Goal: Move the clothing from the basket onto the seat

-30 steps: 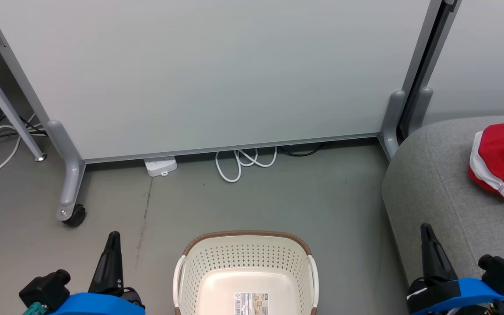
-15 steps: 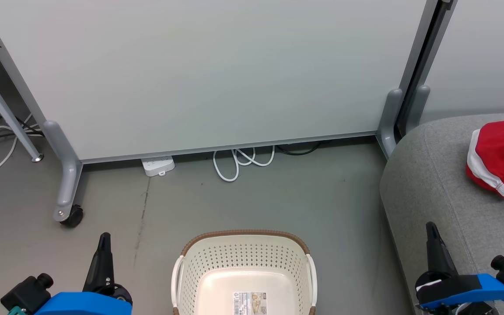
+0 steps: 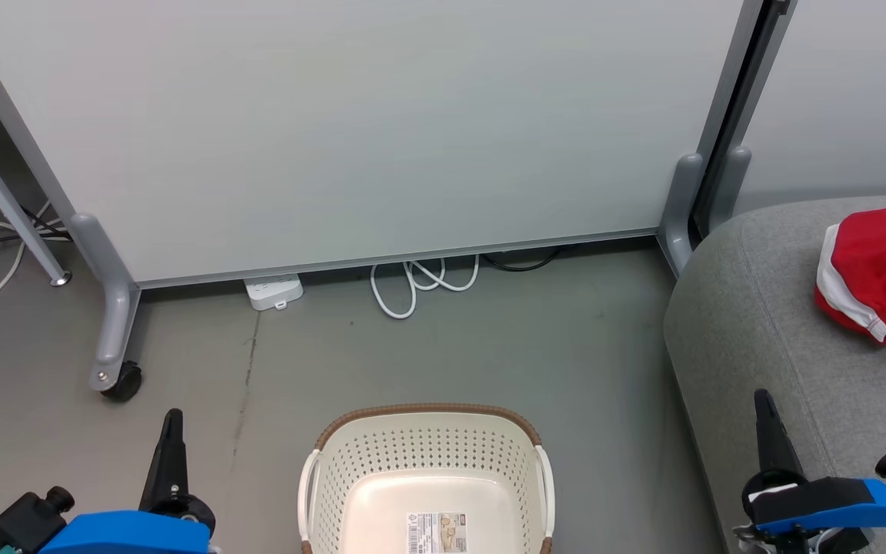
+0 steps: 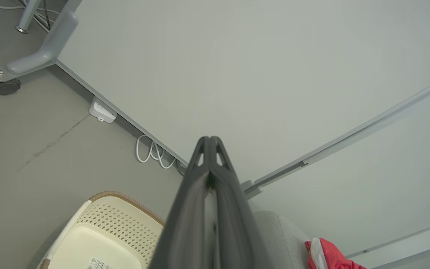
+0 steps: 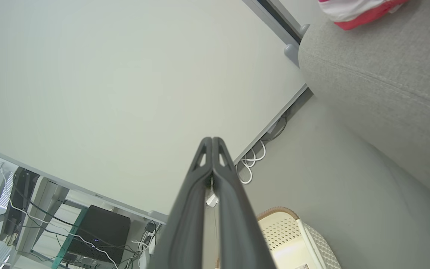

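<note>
The robot's left claw (image 3: 172,422) and right claw (image 3: 764,415), each with its 2 long dark fingers pressed together and holding nothing, hang low on either side of a cream perforated plastic laundry basket with a brown woven-look rim (image 3: 428,411). The basket stands on the grey floor (image 3: 566,346), and the part of its bottom in view bears nothing but a paper label (image 3: 438,531). The bright red soft sports clothing with white panels (image 3: 874,269) lies bunched on the large light grey woven-fabric seat (image 3: 751,331), toward its far right. It is well apart from both claws, up and beyond the right one. Whether the heap is 1 garment or 2 cannot be told, as its right part runs out of the head view. On this showing the clothing has not been moved to the basket. The cloth appears light, limp and unbreakable, and likely to sag and trail from any grip. If it needs shifting, a pinch on a raised fold or the white-edged hem would probably hold best. Behind stand a pale wheeled partition panel (image 3: 335,138) and a coiled white cable (image 3: 420,285).
</note>
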Tool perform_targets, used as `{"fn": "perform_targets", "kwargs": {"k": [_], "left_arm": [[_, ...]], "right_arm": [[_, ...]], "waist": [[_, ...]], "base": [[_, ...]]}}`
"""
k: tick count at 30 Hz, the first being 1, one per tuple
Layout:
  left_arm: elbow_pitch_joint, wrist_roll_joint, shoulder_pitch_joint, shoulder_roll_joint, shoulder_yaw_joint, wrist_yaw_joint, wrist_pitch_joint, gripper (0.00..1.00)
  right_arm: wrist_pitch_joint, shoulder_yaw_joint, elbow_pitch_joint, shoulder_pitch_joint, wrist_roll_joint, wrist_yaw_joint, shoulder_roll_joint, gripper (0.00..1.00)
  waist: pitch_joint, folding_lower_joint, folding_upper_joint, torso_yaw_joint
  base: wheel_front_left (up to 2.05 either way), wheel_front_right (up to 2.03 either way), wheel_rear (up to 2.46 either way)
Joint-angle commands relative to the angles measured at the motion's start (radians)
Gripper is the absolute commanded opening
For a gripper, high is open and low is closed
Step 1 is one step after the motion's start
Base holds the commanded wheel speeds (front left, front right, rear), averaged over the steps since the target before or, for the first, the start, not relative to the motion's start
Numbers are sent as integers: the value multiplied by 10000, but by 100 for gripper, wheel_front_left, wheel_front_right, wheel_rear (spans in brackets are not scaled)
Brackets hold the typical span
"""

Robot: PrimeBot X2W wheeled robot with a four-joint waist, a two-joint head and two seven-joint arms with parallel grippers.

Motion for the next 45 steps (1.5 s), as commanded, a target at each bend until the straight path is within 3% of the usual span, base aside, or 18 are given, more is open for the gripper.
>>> {"fn": "perform_targets", "kwargs": {"k": [1,45], "left_arm": [[-133,-254,-250,35,87,-73,48,0],[-185,-4402,-313,52,603,-172,1147,0]], "right_arm": [[80,-31,-160,-294,298,0,20,0],[1197,-338,-272,-482,4708,-2,90,0]], "waist": [[2,-1,0,-5],[82,-1,0,-229]], "base": [[0,0,0],[0,0,0]]}}
